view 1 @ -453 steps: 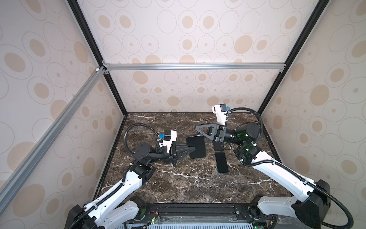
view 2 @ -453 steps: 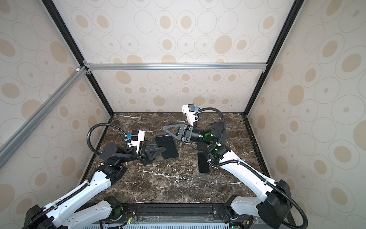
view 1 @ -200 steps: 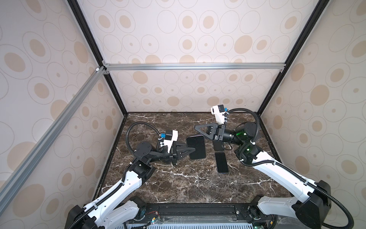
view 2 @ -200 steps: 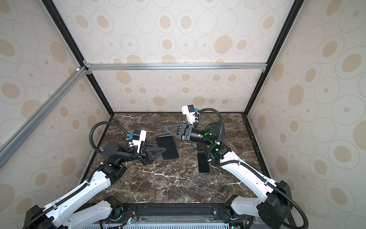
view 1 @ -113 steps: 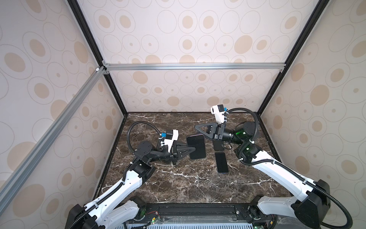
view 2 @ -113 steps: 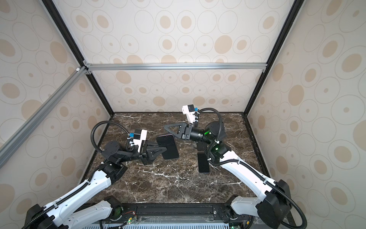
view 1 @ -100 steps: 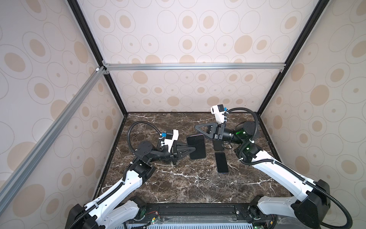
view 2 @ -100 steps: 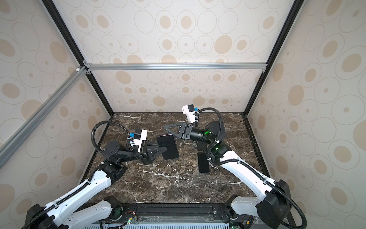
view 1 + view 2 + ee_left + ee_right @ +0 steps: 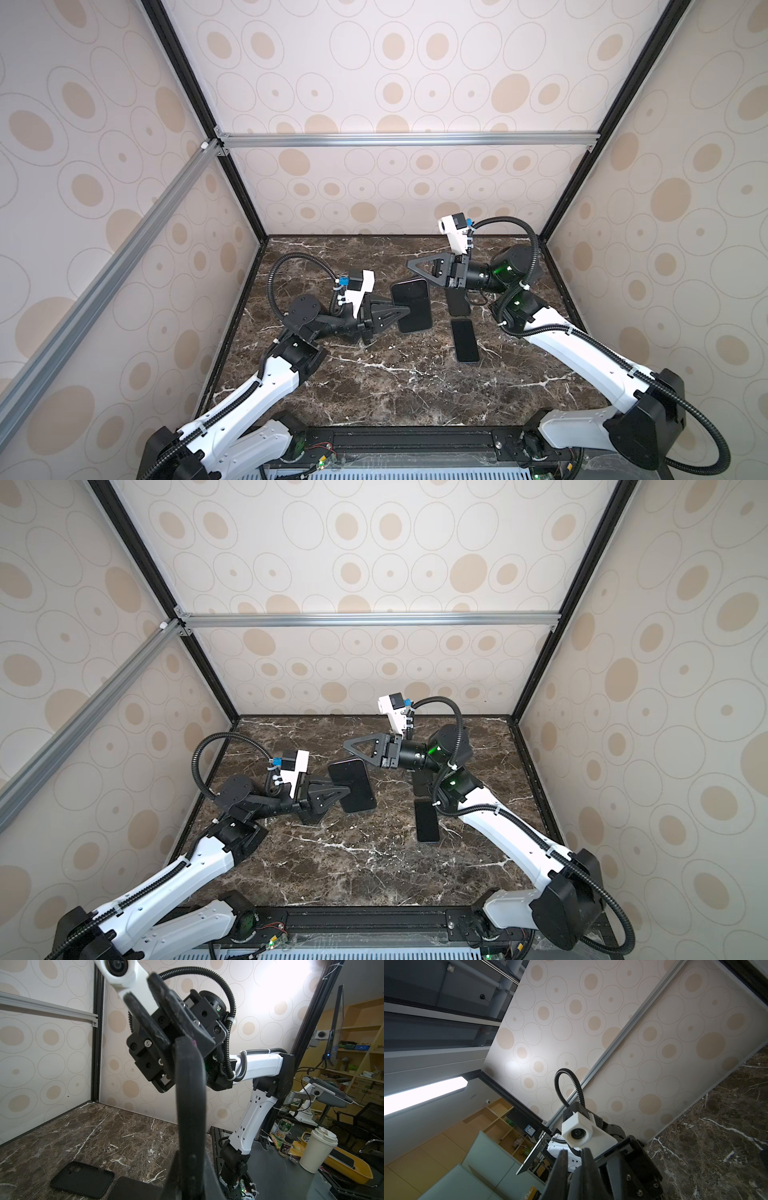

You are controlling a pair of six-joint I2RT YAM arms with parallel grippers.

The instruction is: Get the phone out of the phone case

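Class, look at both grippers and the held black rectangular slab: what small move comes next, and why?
Probably open the right gripper at the far corner of the black rectangular slab: the left gripper clamps the slab above the marble table, and the right tip grips it too.

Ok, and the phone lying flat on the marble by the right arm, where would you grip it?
Probably grip the phone across its two long edges near mid-length, coming straight down from above. It lies flat on the table, so only its thin sides offer purchase. The far short end sits close to the case, while both long sides look free.
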